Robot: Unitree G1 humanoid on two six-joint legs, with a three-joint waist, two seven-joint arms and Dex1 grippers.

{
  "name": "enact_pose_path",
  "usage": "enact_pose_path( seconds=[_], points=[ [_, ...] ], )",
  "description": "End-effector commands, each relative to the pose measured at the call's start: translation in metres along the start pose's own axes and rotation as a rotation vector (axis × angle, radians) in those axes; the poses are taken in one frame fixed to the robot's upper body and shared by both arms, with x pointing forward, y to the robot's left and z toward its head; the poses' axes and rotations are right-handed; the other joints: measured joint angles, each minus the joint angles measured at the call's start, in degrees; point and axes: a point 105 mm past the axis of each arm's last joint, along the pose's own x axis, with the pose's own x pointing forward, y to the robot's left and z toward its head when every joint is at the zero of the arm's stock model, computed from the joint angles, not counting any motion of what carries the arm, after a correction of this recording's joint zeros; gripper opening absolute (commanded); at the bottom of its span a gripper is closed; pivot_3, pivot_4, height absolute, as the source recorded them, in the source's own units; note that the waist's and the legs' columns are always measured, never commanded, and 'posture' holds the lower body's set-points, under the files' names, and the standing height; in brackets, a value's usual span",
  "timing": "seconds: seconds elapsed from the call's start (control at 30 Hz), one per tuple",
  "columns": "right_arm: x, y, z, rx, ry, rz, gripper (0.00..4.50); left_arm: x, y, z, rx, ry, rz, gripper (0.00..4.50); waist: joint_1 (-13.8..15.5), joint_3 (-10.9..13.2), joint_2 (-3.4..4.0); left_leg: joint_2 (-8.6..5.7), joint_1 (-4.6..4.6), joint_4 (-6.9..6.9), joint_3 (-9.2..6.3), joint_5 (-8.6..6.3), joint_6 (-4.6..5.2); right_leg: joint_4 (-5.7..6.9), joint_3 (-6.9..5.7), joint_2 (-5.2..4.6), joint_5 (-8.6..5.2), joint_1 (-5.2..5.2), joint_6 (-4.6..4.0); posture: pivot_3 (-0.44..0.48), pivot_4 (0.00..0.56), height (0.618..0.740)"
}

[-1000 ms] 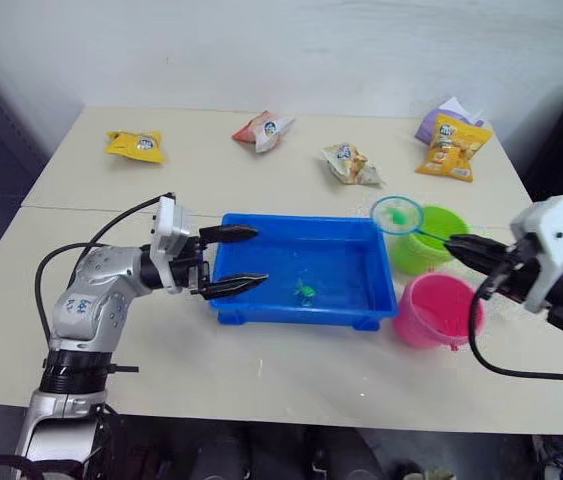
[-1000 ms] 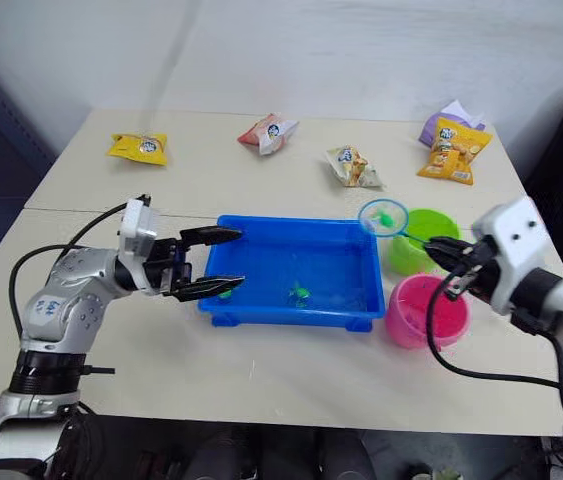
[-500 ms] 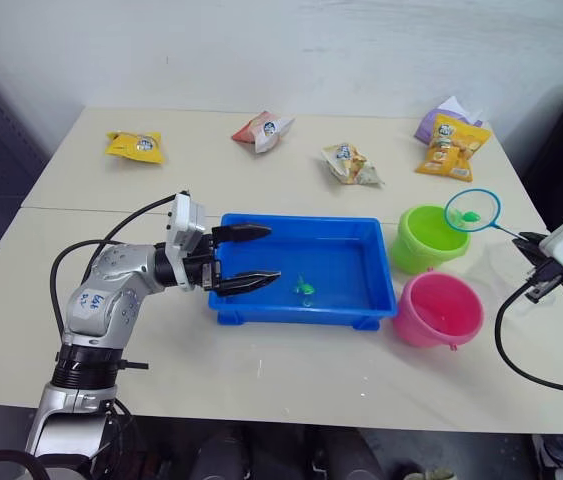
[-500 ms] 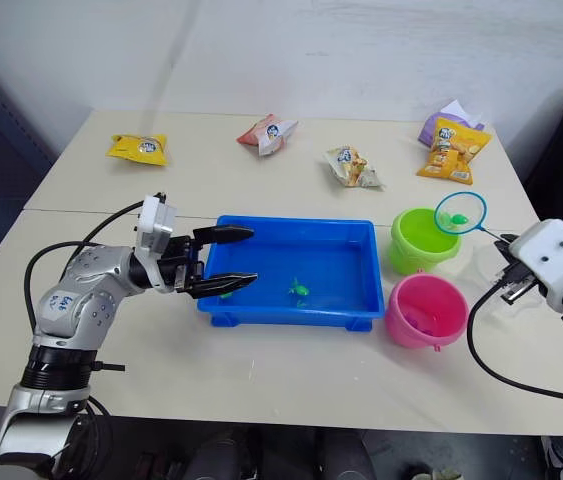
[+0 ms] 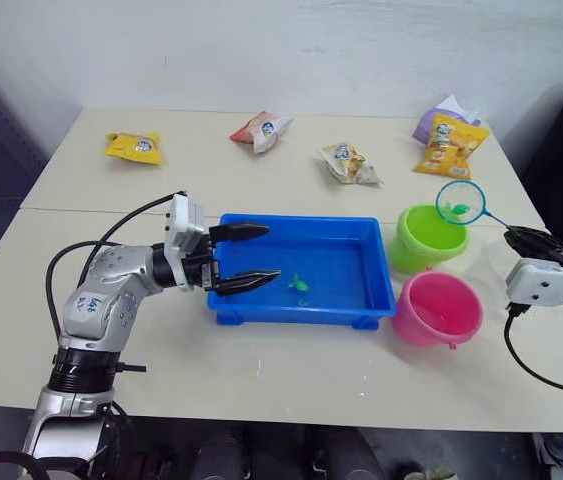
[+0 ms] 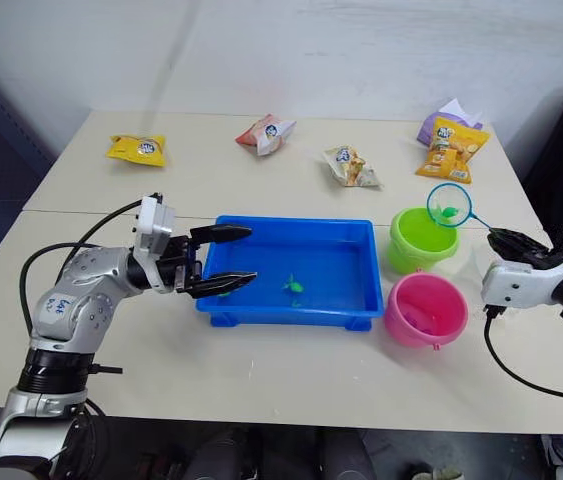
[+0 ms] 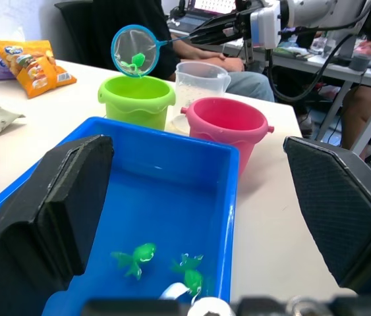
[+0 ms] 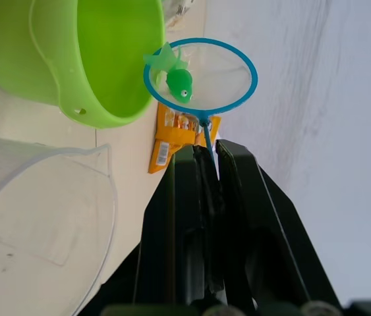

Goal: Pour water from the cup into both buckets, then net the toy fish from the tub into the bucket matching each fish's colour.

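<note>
Holding the net [image 8: 201, 74] by its thin handle, my right gripper [image 8: 206, 158] has both fingers pinched tight on the stick, and the hoop stands straight out beyond my fingertips. A green fish [image 8: 172, 76] lies in the mesh. The stick's long axis runs from my fingertips toward the green bucket [image 5: 429, 236], and the hoop hangs above that bucket's far rim, half over the opening and half past it. That is the relation the next move turns on, I judge: the bucket mouth lies just below and slightly to the left of the hoop, so a small move left and a roll of the wrist about the stick should tip the fish in. My right arm is the nearer one to both buckets.

The pink bucket [image 5: 438, 309] stands just beside the green one, nearer my body, and the cup [image 7: 200, 80] sits close beside both buckets.

My left gripper [image 5: 244, 256] is spread wide, holding nothing, its fingers reaching over the near end of the tub [image 5: 251, 312]. Ahead of those fingertips two more green fish [image 7: 134, 256] lie on the tub's floor.
</note>
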Motion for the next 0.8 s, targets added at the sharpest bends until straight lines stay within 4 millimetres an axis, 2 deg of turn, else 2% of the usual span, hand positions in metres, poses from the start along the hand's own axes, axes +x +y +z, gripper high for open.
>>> enact_pose_path(
  seconds=[0.03, 0.23, 0.33, 0.5, 0.7, 0.8],
  points=[
    [0.002, -0.008, 0.002, -0.090, -0.031, -0.026, 0.00, -0.004, 0.002, 0.004, 0.031, -0.006, 0.015, 4.46, 0.08, 0.00, 0.00, 0.00, 0.00, 0.00, 0.00, 0.00, 0.00, 0.00, 0.00, 0.00, 0.00, 0.00, 0.00, 0.000, 0.150, 0.738],
    [0.005, 0.002, 0.004, -0.203, -0.066, 0.004, 0.00, -0.003, 0.002, 0.003, 0.032, -0.002, 0.009, 4.46, 0.09, 0.00, 0.00, -0.01, -0.03, 0.02, 0.00, 0.00, 0.00, -0.01, 0.00, -0.01, 0.00, 0.00, 0.00, 0.000, 0.150, 0.738],
    [0.002, 0.019, -0.002, -0.194, -0.061, 0.026, 0.00, 0.000, 0.001, 0.003, 0.033, 0.000, -0.002, 4.46, 0.08, 0.00, 0.00, 0.00, -0.03, 0.02, 0.00, 0.01, -0.01, 0.00, 0.00, -0.01, 0.00, 0.00, 0.00, 0.000, 0.150, 0.738],
    [0.001, -0.004, 0.000, -0.209, -0.063, -0.103, 0.00, 0.002, -0.003, 0.005, 0.037, -0.003, -0.008, 4.46, -0.03, 0.00, 0.01, 0.00, -0.02, 0.03, 0.01, 0.01, -0.01, 0.03, 0.01, 0.00, 0.00, 0.00, 0.00, 0.000, 0.150, 0.738],
    [-0.002, 0.000, 0.005, -0.196, -0.063, -0.123, 0.00, 0.001, -0.004, 0.003, 0.029, -0.001, 0.000, 4.46, 0.06, 0.00, 0.02, 0.01, 0.00, 0.03, 0.01, 0.03, -0.05, 0.06, 0.04, 0.03, -0.01, 0.00, -0.01, 0.000, 0.150, 0.738],
    [0.000, 0.011, 0.011, -0.104, -0.089, -0.082, 0.00, -0.002, -0.004, 0.000, 0.025, 0.003, 0.002, 4.46, 0.02, 0.00, 0.02, 0.00, -0.01, 0.05, 0.01, 0.03, -0.05, 0.06, 0.04, 0.02, -0.01, 0.00, -0.01, 0.000, 0.150, 0.738]
  ],
)
